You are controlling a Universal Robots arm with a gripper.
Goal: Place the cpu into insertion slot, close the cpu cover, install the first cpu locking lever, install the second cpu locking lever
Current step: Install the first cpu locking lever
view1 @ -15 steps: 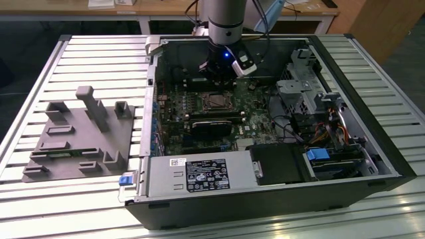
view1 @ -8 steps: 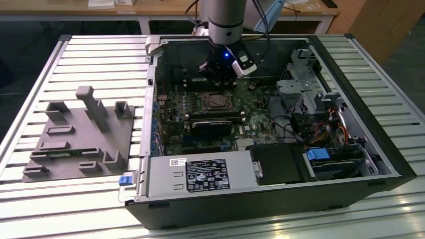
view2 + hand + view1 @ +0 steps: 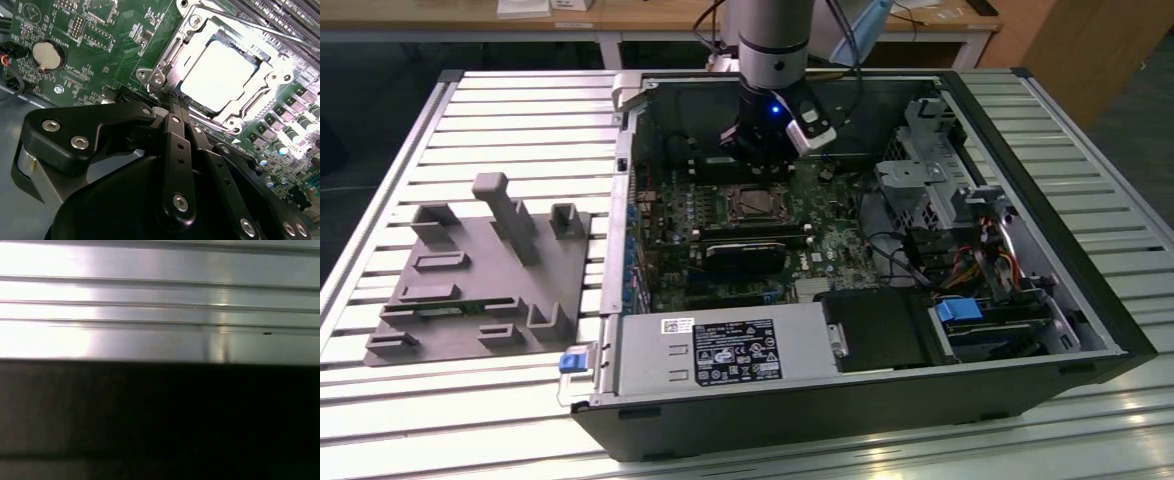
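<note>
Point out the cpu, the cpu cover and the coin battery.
cpu (image 3: pixel 218 75): second wrist view, middle of its pale face.
cpu cover (image 3: pixel 176 54): second wrist view, silver frame edge.
coin battery (image 3: pixel 48 55): second wrist view, its centre.

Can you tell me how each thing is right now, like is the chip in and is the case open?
cpu: seated in the insertion slot.
cpu cover: closed flat around the chip.
Computer case: lying on its side, side panel off.
tool: fingertips together, just beside the socket, holding nothing.

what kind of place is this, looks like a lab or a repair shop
Most likely a robotics lab or test workshop. An opened desktop computer case lies on a slatted aluminium table, a grey fixture tray sits beside it, and wooden workbenches stand behind.
</note>
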